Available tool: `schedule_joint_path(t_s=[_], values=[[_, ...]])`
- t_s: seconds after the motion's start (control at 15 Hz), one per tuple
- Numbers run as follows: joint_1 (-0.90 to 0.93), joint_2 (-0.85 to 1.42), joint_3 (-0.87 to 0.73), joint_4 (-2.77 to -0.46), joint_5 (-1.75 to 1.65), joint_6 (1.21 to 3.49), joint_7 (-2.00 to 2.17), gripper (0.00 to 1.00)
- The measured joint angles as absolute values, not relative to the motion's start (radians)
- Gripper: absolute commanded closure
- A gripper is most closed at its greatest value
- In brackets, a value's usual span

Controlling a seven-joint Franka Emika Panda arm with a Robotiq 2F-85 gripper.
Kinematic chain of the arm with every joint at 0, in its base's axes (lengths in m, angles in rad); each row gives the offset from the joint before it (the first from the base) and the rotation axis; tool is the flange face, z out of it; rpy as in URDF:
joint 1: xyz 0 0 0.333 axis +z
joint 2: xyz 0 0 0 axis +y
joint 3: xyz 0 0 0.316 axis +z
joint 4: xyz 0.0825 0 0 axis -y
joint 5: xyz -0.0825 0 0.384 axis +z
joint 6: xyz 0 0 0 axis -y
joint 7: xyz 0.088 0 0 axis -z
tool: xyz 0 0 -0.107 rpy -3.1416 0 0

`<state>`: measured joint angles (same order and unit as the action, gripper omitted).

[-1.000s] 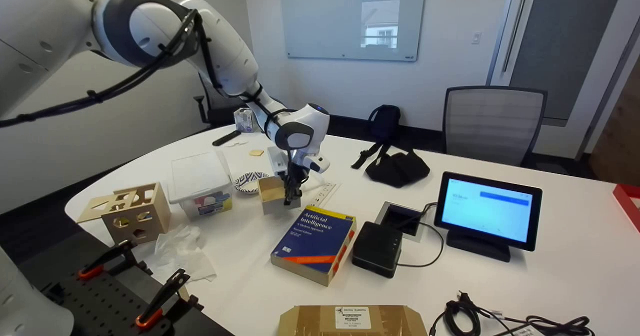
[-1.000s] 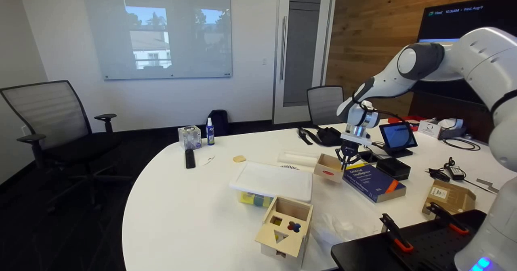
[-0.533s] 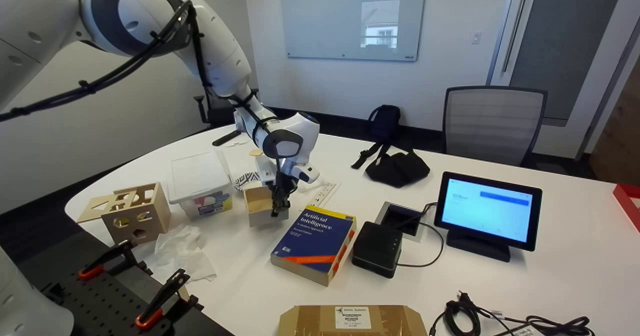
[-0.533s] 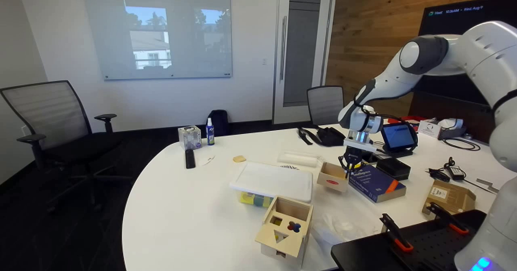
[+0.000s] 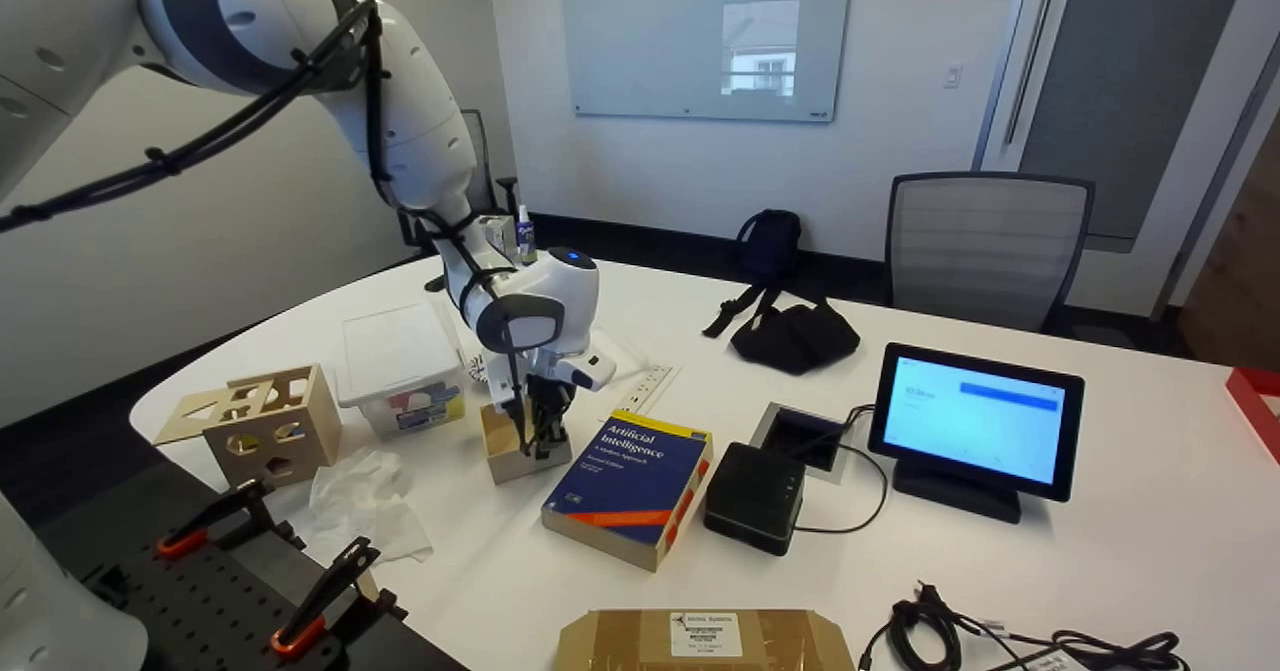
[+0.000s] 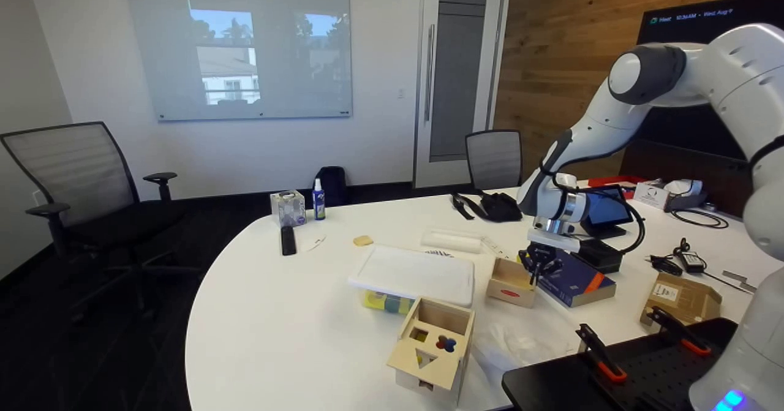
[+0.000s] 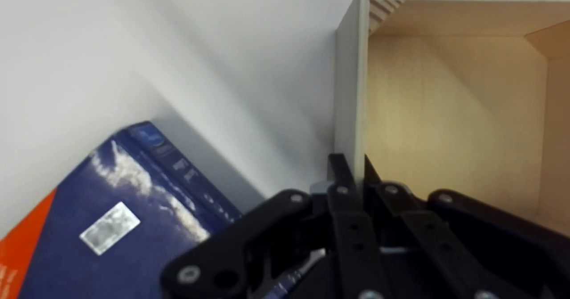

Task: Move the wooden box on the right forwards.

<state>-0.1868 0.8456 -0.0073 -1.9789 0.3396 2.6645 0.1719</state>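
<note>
The wooden box [image 5: 517, 464] is a low, open, light-tan box. It also shows in an exterior view with a red oval mark on its side [image 6: 510, 294], and in the wrist view with its bare inside facing up [image 7: 454, 120]. My gripper [image 5: 543, 446] points down at the box's wall on the book's side. In the wrist view the gripper [image 7: 349, 167] has one finger outside and one inside that wall, closed on it. The gripper also shows in an exterior view [image 6: 534, 276]. I cannot tell whether the box's bottom touches the table.
The blue book [image 5: 632, 481] lies close beside the box. A lidded plastic tub [image 6: 416, 273] and a larger wooden cube with holes [image 6: 432, 353] stand on the other side. A crumpled white tissue [image 5: 365, 501] lies between the box and the black base plate [image 5: 215, 601].
My gripper and the box have moved together toward the robot's base, coming alongside the book. The arm has drawn back, uncovering the blue spray bottle. The gripper stays closed on the box's wall.
</note>
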Motion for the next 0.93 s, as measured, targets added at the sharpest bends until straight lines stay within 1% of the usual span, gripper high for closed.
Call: schedule_joint_path(t_s=[0.27,0.47,0.67,0.93], values=[[-0.198,0.781,0.025,-2.129,0.344,2.845,0.171,0.98],[-0.247,0.742,0.085,-2.247,0.367,2.976,0.155,0.98],[-0.371,0.721,0.190,-2.344,0.379,3.070,0.110,0.98],[-0.590,0.696,0.321,-2.419,0.379,3.085,0.079,0.98]])
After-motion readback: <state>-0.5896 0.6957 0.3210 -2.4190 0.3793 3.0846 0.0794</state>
